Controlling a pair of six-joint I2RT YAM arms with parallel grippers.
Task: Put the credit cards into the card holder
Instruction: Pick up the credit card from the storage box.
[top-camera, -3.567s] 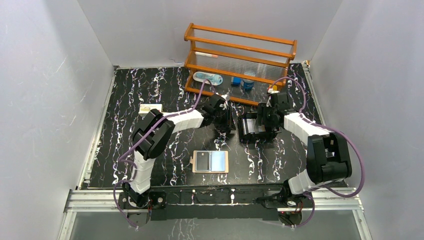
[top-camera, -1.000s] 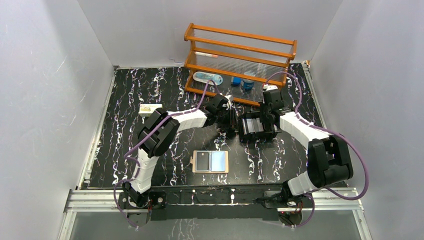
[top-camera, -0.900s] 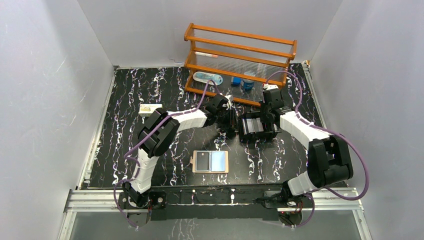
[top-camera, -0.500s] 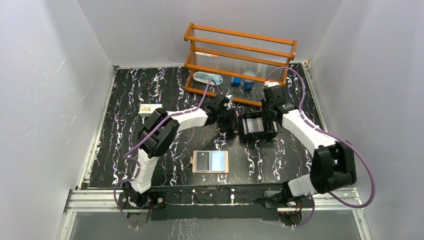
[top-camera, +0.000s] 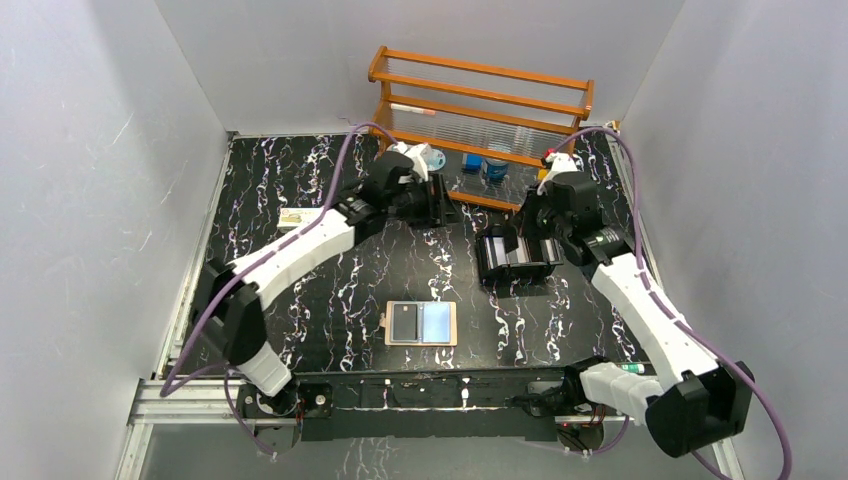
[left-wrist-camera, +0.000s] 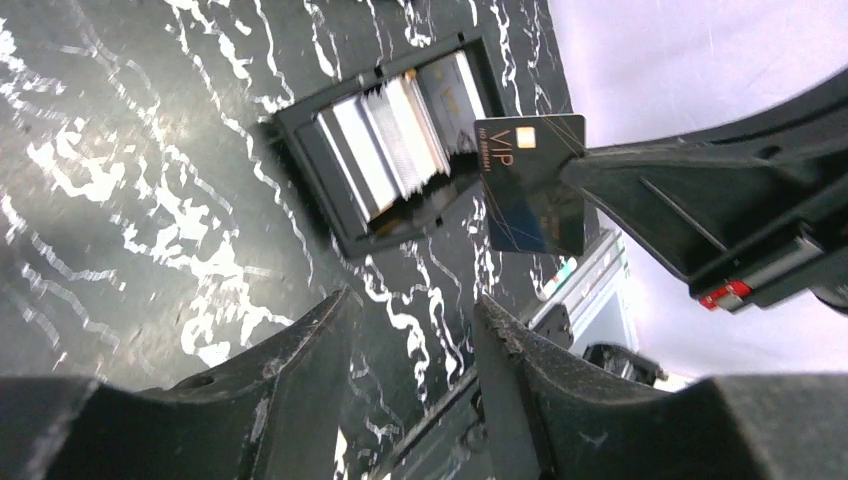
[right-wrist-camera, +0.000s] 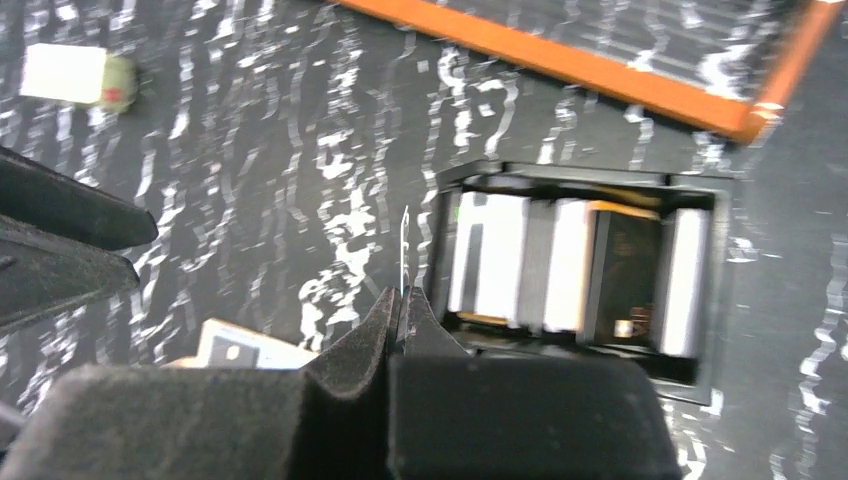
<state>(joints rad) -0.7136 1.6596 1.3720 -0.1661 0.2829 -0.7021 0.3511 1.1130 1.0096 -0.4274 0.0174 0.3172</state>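
Observation:
The card holder is a black open box with several cards standing in its slots. My right gripper hovers high above it, shut on a dark credit card marked VIP, which shows edge-on in the right wrist view. My left gripper is open and holds nothing, up and to the left of the holder near the rack. A tan wallet lies open toward the front, holding a light blue card and a dark card.
An orange wooden rack with small blue items stands at the back, close behind both grippers. A small white box lies at the left. White walls close in the table on three sides.
My left gripper has pulled away from the holder's left side toward the rack, and its jaws have widened. The right arm has stretched out and risen, lifting the dark card.

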